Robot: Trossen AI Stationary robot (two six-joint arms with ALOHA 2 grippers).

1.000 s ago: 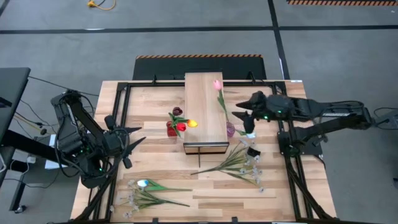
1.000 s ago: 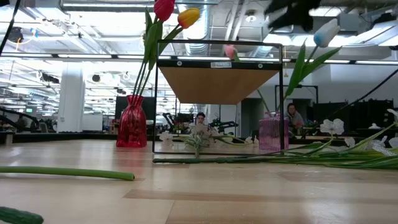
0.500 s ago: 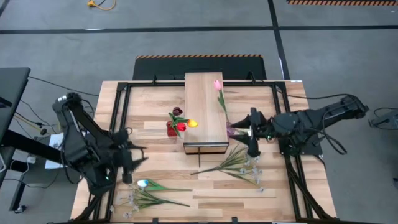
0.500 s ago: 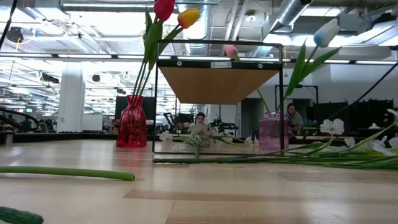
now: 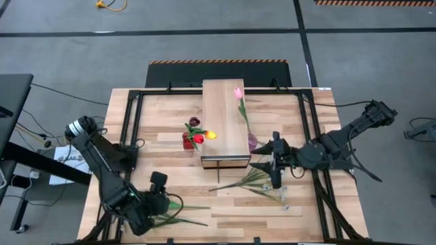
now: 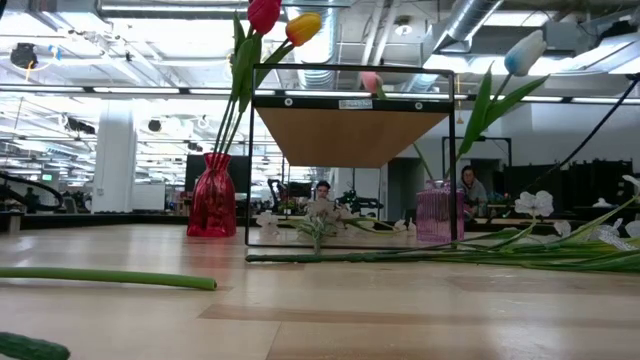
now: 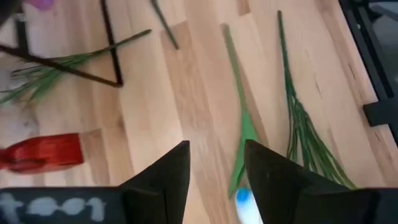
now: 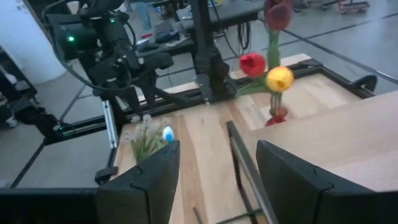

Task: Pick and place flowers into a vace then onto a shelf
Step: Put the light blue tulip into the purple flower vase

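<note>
Two vases partly filled, neither on shelf (image 5: 225,122) yet: red vase (image 5: 188,141) at shelf's 9 o'clock with three tulips (image 5: 199,135), pink vase (image 5: 252,142) at 3 o'clock with two. Loose flowers (image 5: 255,181) at 6 o'clock. Left gripper (image 7: 214,168) open, empty, above white tulip (image 7: 242,200). Right gripper (image 8: 217,180) open, empty, beside pink vase.

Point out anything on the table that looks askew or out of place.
The pink tulip leans out of its pink vase, its bloom over the shelf. Other flowers lie loose on the table; nothing looks damaged.
</note>
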